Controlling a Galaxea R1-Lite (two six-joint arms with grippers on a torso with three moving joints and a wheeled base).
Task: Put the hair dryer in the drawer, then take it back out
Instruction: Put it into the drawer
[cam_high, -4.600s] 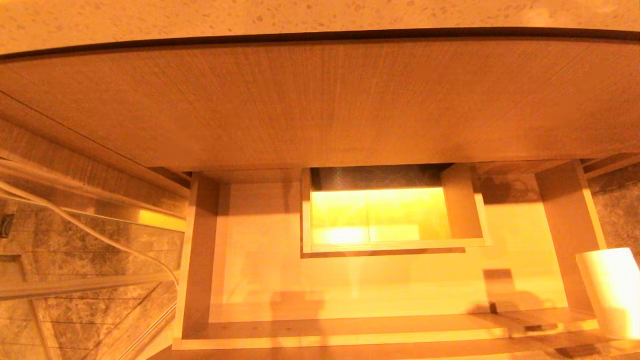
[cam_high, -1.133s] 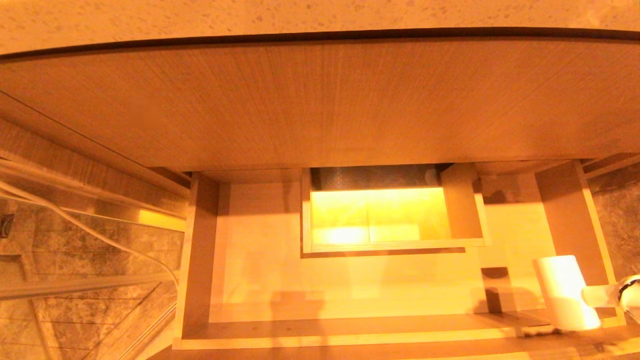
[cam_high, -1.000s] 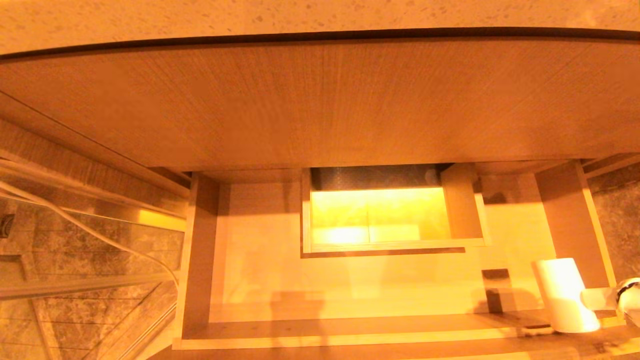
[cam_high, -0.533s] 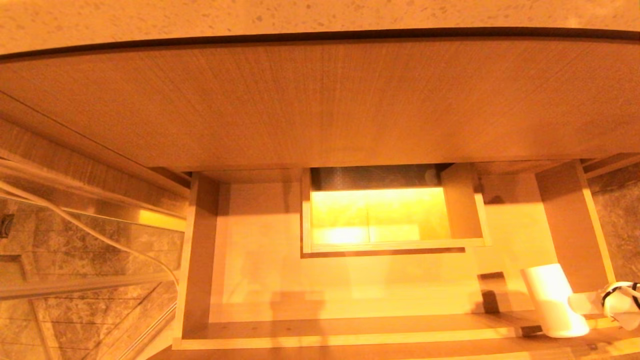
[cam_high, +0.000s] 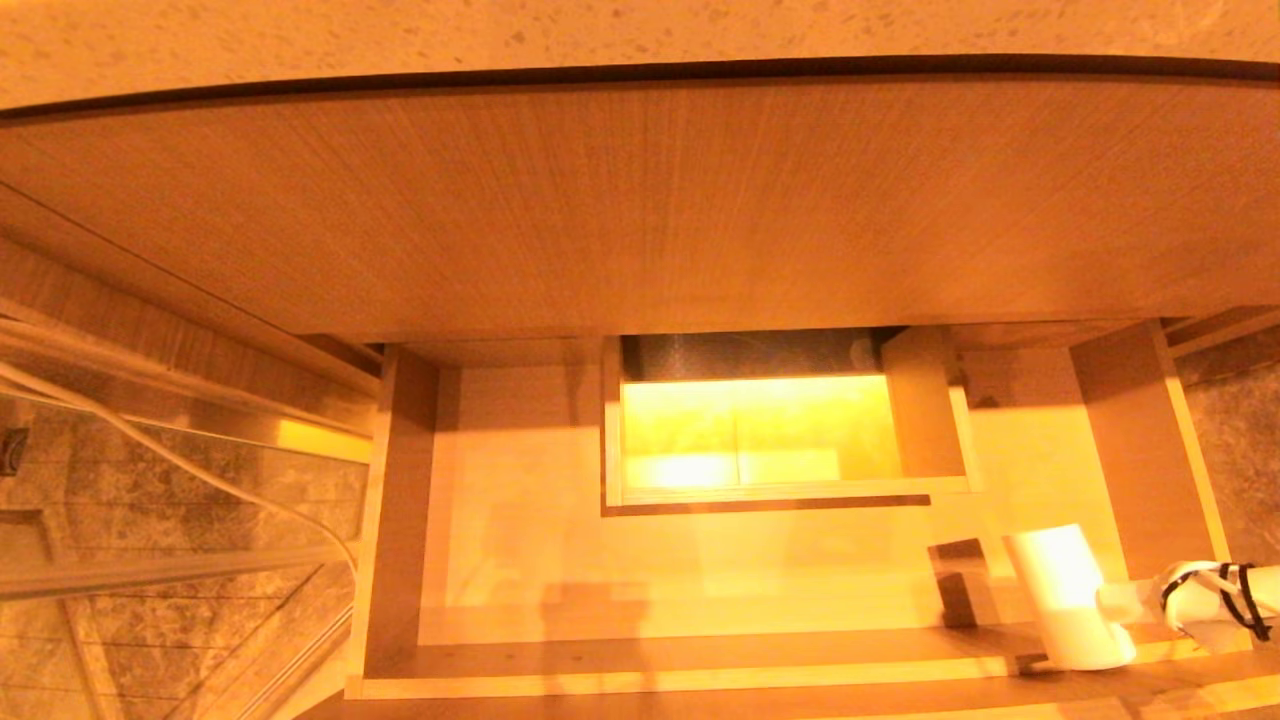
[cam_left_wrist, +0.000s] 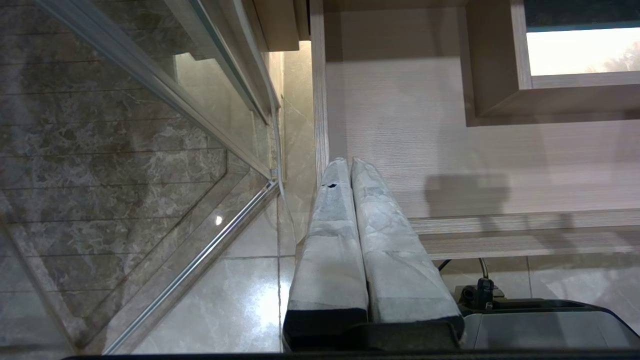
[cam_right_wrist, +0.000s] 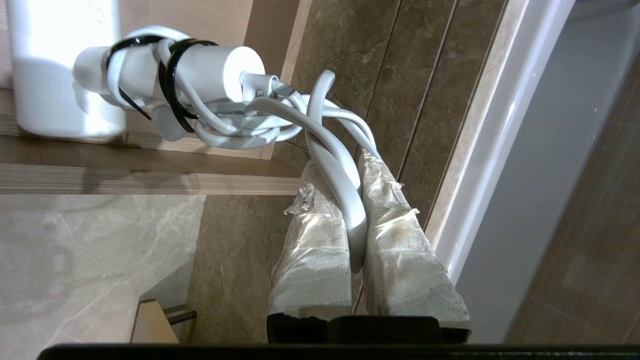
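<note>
We carry the hair dryer (cam_high: 1068, 596) by its cord loop, pinched in the closed right end effector (cam_right_wrist: 356, 200); it hangs over the front right corner of the open drawer (cam_high: 700, 575) — not yet laid inside, so placing and taking out both remain. Compared with a second ago, the dryer has come further left, into the drawer. The left end effector (cam_left_wrist: 350, 172) is closed, empty, parked outside the drawer's left front corner.

Hair dryer (cam_high: 1068, 598) handle and cord run off the head view's right edge. Both grippers out of head view. In the right wrist view the barrel is cut by the frame edge. Drawer (cam_high: 690, 672) front partly cropped.
</note>
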